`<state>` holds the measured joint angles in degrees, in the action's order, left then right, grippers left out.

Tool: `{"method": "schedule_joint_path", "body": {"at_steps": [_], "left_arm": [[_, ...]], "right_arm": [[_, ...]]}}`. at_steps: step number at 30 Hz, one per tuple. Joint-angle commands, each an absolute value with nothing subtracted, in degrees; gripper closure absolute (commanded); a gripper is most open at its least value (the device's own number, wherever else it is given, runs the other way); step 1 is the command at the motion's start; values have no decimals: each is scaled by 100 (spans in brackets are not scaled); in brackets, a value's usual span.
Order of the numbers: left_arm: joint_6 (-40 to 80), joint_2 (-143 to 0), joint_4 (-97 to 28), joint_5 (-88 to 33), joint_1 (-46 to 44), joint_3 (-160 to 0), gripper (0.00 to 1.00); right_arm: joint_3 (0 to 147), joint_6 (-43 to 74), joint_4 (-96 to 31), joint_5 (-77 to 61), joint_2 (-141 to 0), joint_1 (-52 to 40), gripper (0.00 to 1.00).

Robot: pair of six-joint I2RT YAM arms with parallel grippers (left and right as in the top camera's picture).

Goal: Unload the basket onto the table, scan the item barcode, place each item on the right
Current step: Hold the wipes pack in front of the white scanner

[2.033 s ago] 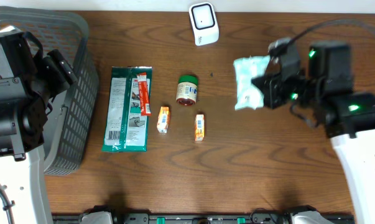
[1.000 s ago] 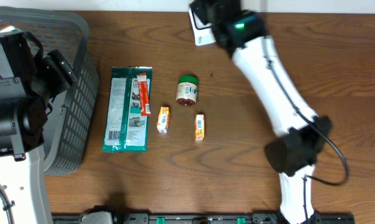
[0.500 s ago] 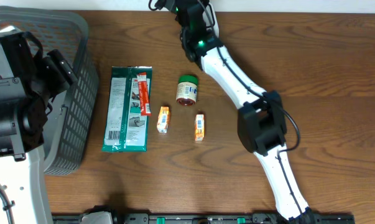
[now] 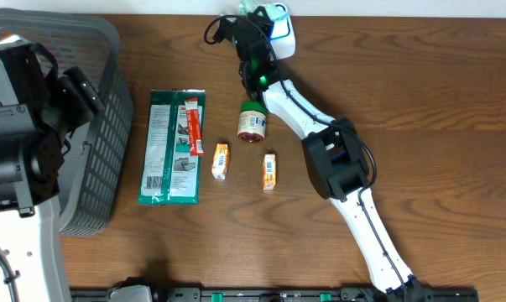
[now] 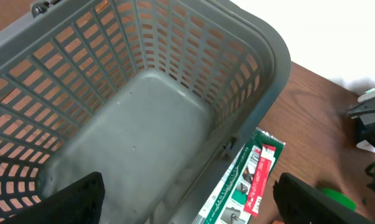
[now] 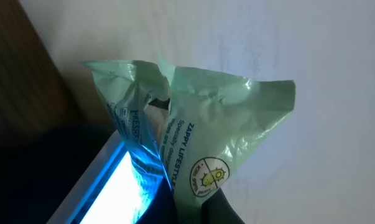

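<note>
A pale green wipes packet (image 6: 203, 118) hangs crumpled in my right gripper (image 6: 196, 208), which is shut on its lower edge. The packet sits right against the scanner's glowing blue-white window (image 6: 109, 186). From overhead, my right gripper (image 4: 251, 23) reaches to the table's back edge beside the white scanner (image 4: 280, 35), and only a sliver of the packet (image 4: 247, 7) shows. My left gripper (image 5: 190, 205) stands open above the grey basket (image 5: 143, 124), its black fingers (image 5: 75, 199) wide apart with nothing between them.
On the table lie a long green flat pack (image 4: 170, 151) with a red stick (image 4: 192, 126) on it, a green-lidded jar (image 4: 253, 121) and two small orange packets (image 4: 221, 161) (image 4: 269, 171). The grey basket (image 4: 110, 101) stands at the left edge.
My right arm has swung from the table's right side to the back edge, carrying the wipes packet up to the scanner. The left arm has not moved.
</note>
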<state>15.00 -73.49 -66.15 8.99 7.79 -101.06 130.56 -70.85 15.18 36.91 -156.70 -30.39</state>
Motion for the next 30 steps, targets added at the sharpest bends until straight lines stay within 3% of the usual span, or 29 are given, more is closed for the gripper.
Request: {"method": "schedule_joint_path", "body": {"at_steps": [1, 5, 16, 20, 25, 30], "left_arm": [[1509, -7343, -6624, 950, 808, -10138, 12], [1509, -7343, -6624, 952, 808, -10138, 12], [1509, -7343, -6624, 952, 808, -10138, 12], [1509, -7343, -6624, 952, 808, -10138, 12], [1509, -7343, -6622, 950, 808, -10138, 12], [1509, -7343, -6622, 952, 808, -10138, 12]], "right_arm": [[13155, -6342, 1387, 3898, -15646, -3013, 99], [13155, -5336, 1063, 4180, -15646, -3009, 99], [13155, -4624, 493, 4342, -15646, -3076, 99], [13155, -4740, 1007, 4303, -15646, -3072, 99], [13157, -6112, 2547, 4069, -15646, -3046, 99], [13155, -6386, 2534, 3645, -15668, -3046, 99]]}}
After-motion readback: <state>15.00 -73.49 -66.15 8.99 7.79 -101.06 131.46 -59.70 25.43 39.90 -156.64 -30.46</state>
